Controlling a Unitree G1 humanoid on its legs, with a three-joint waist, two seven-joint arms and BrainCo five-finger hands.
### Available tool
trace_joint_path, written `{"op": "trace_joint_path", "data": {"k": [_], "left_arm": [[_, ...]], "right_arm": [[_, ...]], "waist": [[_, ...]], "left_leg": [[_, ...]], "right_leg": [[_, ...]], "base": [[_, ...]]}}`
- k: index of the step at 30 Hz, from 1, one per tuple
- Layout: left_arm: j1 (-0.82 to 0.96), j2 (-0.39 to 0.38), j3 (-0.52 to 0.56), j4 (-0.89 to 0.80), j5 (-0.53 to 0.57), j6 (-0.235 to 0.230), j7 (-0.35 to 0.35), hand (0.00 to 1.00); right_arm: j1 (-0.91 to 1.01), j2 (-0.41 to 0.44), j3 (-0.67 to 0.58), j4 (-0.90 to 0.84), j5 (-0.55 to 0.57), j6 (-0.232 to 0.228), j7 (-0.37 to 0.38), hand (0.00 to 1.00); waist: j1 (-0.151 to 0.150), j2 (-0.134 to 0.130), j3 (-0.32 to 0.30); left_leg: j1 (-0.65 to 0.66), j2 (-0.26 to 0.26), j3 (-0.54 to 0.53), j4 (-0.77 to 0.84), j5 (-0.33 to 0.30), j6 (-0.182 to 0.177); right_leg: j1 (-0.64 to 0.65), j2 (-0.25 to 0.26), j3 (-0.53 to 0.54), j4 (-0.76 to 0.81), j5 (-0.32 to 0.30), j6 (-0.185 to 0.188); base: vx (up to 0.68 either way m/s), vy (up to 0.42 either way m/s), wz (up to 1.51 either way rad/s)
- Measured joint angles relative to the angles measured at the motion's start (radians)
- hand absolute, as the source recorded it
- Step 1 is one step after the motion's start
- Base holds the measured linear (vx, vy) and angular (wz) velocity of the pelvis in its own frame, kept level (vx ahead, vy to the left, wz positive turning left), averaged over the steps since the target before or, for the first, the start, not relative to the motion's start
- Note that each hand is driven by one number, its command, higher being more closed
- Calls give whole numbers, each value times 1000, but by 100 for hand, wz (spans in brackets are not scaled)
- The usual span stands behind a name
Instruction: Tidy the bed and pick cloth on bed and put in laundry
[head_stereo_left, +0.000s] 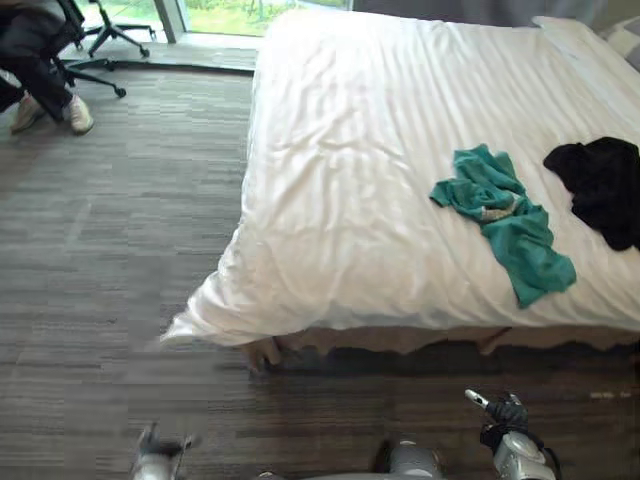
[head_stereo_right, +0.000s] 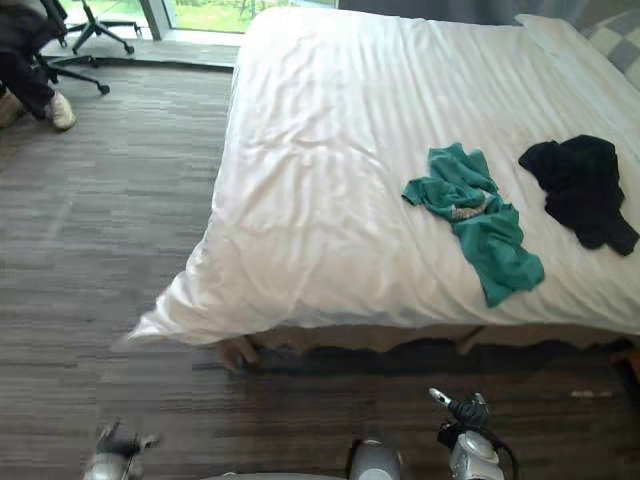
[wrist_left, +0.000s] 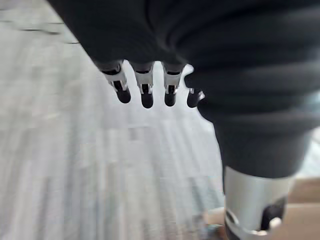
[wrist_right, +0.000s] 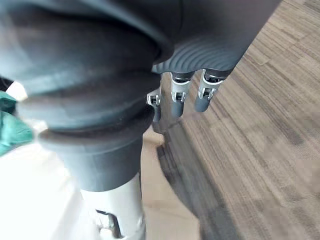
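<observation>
A teal cloth (head_stereo_left: 505, 220) lies crumpled on the right part of the white bed (head_stereo_left: 340, 150), near its front edge. A black cloth (head_stereo_left: 603, 185) lies just right of it, close to the bed's right side. The duvet hangs over the bed's front left corner (head_stereo_left: 215, 310) towards the floor. My left hand (head_stereo_left: 160, 452) hangs low over the floor at the lower left, well short of the bed, fingers (wrist_left: 146, 92) relaxed and empty. My right hand (head_stereo_left: 503, 412) is low at the lower right, in front of the bed, fingers (wrist_right: 177, 97) straight and holding nothing. The teal cloth (wrist_right: 11, 127) also edges into the right wrist view.
Striped grey-brown carpet (head_stereo_left: 110, 250) stretches left of and in front of the bed. At the far left a person's legs and shoes (head_stereo_left: 60, 110) show beside an office chair (head_stereo_left: 105, 35). A window (head_stereo_left: 230, 15) runs along the far wall.
</observation>
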Motion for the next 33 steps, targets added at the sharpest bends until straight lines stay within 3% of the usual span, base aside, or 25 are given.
{"op": "trace_joint_path", "data": {"k": [1,2,3,5,8,11,16,19,21,24,29,33], "left_arm": [[3,-47,28,4,0,2,-3,0],[7,-61,30,3,2,-3,-6,0],[10,-75,40,1,2,-8,-7,0],[19,-90,58,0,16,-9,-9,0],[47,-109,36,-1,76,-23,-42,0],[73,-115,-64,2,118,-39,-98,0],[49,-101,-175,-5,131,-51,-97,0],[21,-94,-288,-34,130,-69,-92,0],[3,-94,-369,-80,98,-101,-91,0],[-24,-94,-420,-167,-13,-146,-91,0],[-61,-100,-429,-229,-159,-191,-94,0],[-129,-103,-427,-253,-177,-204,-89,0]], "right_arm": [[12,-24,-29,-57,-1,-17,-10,0],[9,-29,-45,-90,-2,-18,-23,0],[5,-26,-73,-182,-7,-21,-49,100],[-7,-28,-76,-329,-45,-21,-77,100],[-6,-19,-34,-556,-119,-25,-92,100],[-18,-24,98,-739,-195,-64,-81,100],[-206,-69,375,-767,-223,-99,-36,100],[-433,-103,545,-689,-212,-112,-8,100],[-629,-100,626,-562,-144,-115,6,100],[-849,-104,640,-421,-68,-118,6,100],[-1087,-117,635,-207,34,-127,5,100],[-1250,-120,627,-3,88,-131,8,100]], "waist": [[-8,20,11],[-6,31,8],[-4,43,10],[-2,71,11],[4,73,9],[24,43,4],[46,19,-5],[78,21,-4],[97,16,14],[136,15,61],[184,37,174],[186,65,263]], "left_leg": [[11,12,-8,2,-11,-24],[5,12,7,3,-4,-24],[5,5,35,-8,11,-27],[12,13,52,-30,24,-27],[22,11,63,-33,36,-33],[34,6,67,-48,36,-33],[14,-19,41,-79,35,-33],[-9,-40,6,-76,36,-32],[-52,-50,-39,-62,42,-22],[-131,-55,-86,-40,53,-8],[-222,-61,-136,0,61,3],[-320,-78,-172,13,82,25]], "right_leg": [[22,12,-9,2,80,-22],[22,9,-6,3,74,-17],[22,9,-6,1,50,-23],[21,24,-13,0,44,-30],[43,22,-17,-15,45,-28],[79,21,-28,-67,71,-19],[123,7,-60,-185,148,-2],[155,-16,-82,-260,197,7],[156,-33,-120,-284,212,8],[116,-50,-159,-283,225,0],[51,-72,-193,-255,229,-1],[-29,-101,-222,-223,234,-4]], "base": [[291,-225,82],[243,-154,44],[92,-22,11],[52,-45,5],[-14,-10,10],[-63,30,12],[-80,44,22],[-79,73,28],[-68,36,50],[-81,10,50],[-49,4,27],[-76,25,30]]}}
